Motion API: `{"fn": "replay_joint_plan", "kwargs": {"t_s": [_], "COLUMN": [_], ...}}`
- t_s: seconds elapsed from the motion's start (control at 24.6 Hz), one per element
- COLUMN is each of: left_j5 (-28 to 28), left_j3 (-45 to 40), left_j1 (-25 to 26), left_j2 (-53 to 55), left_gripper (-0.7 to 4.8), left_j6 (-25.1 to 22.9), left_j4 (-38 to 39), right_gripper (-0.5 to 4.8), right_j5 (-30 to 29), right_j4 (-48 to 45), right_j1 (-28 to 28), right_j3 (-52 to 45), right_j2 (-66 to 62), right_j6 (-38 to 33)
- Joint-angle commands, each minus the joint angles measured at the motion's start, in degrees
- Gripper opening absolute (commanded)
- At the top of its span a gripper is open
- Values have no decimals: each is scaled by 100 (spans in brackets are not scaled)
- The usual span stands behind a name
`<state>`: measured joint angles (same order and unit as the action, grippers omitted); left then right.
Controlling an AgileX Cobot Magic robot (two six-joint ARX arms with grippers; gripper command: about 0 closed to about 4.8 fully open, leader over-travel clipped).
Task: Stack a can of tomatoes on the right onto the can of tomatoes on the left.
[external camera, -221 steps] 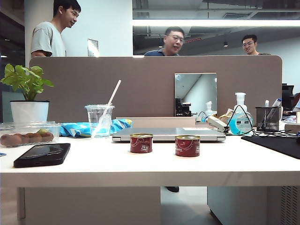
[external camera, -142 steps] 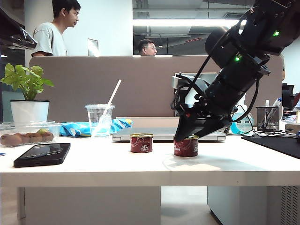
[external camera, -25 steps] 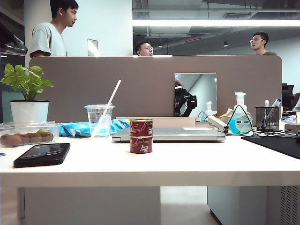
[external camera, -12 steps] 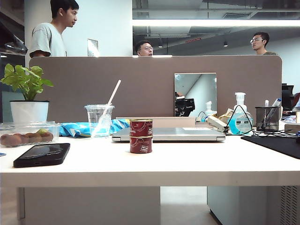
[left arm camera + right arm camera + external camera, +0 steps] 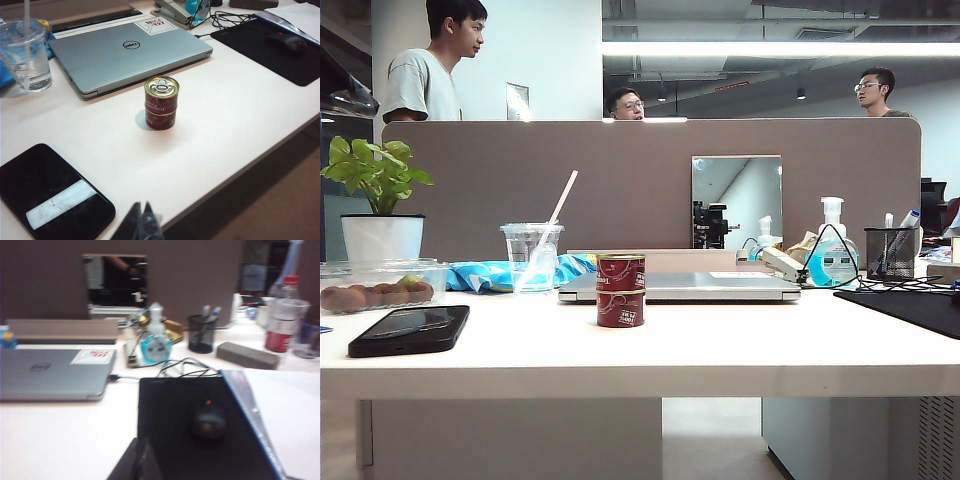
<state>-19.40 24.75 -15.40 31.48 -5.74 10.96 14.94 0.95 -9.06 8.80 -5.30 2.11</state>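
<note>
Two red tomato cans stand stacked on the white table. The upper can (image 5: 621, 271) (image 5: 161, 94) sits squarely on the lower can (image 5: 621, 308) (image 5: 160, 119), just in front of the laptop. No gripper touches them. My left gripper (image 5: 140, 221) is shut and empty, high above the table's front edge and well back from the stack. My right gripper (image 5: 138, 460) is shut and empty too, above the edge of a black mouse mat, far to the right of the cans. Only my left gripper shows in the exterior view, at the top-left edge.
A closed silver laptop (image 5: 680, 286) (image 5: 125, 52) lies behind the stack. A black phone (image 5: 410, 329) (image 5: 50, 195), a plastic cup with a straw (image 5: 532, 255), a fruit box and a potted plant stand on the left. A mouse (image 5: 207, 421), a sanitiser bottle (image 5: 156, 342) and a pen holder (image 5: 891, 252) are on the right.
The stacked cans have not moved. In the mirror behind the laptop, the reflected arm has dropped lower and drawn back over the last second.
</note>
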Motion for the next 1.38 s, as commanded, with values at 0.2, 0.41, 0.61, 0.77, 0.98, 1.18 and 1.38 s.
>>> {"fn": "replay_joint_plan", "kwargs": {"t_s": [0.2, 0.41, 0.61, 0.77, 0.98, 1.18, 1.38], "left_j5": [-7, -9, -7, -7, -9, -7, 24], "left_j3": [17, 17, 17, 17, 17, 17, -17], "left_j1": [-4, -4, -4, -4, -4, -4, 4], "left_j2": [-7, -7, -9, -9, -9, -9, -118], "left_gripper": [-4, -4, -4, -4, -4, -4, -4], "left_j6": [2, 2, 2, 2, 2, 2, 4], "left_j4": [-74, -72, -74, -72, -72, -72, -74], "right_gripper": [-1, -1, -1, -1, -1, -1, -1], "right_j5": [-501, -608, -595, -599, -614, -605, -605], "right_j4": [-28, 417, 741, 741, 815, 824, 824], "right_j1": [356, 374, 369, 367, 363, 367, 367], "right_j3": [-741, -874, -874, -874, -874, -874, -874], "right_j2": [455, 479, 476, 479, 476, 476, 476], "right_j6": [-63, -85, -101, -101, -101, -101, -101]}}
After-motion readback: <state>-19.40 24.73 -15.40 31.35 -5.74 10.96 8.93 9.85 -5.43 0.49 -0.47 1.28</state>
